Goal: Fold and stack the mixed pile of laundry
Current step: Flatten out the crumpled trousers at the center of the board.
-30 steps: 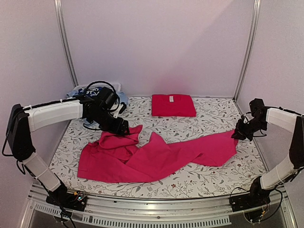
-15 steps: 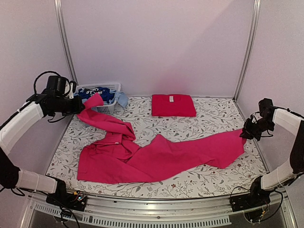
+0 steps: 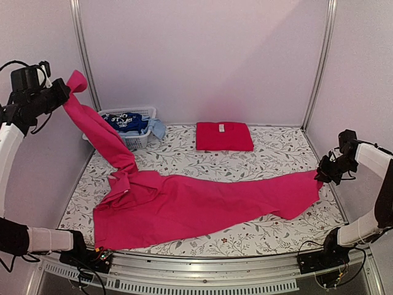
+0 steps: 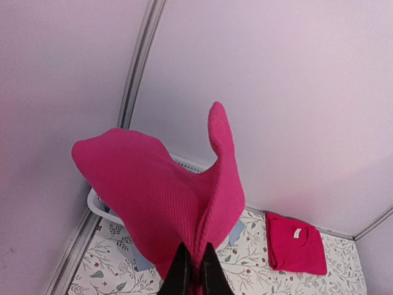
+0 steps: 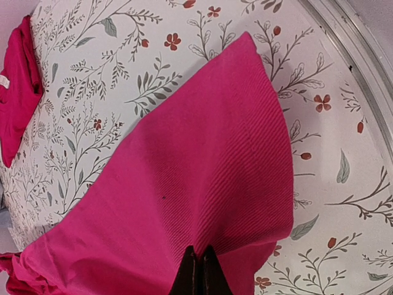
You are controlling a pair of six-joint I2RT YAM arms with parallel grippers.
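progress is early: one red piece [image 3: 224,136] lies folded right of the basket [image 3: 140,142], the start of a stack, while a dark blue piece [image 3: 124,120] and a light blue one [image 3: 157,128] sit unfolded in and over the basket. the pink garment [image 3: 196,206] is in hand, stretched over the table [image 3: 270,153] in front of the basket. left gripper [image 3: 60,92] is clenched on one end, high to the basket's left. right gripper [image 3: 324,174] is clenched on the other end, low and far to the basket's right. folding it is not yet begun (a stretch to flatten it, i'd judge). writing: white print on the dark blue piece and a small white tag [image 3: 221,127] on the red piece, both too small to read.
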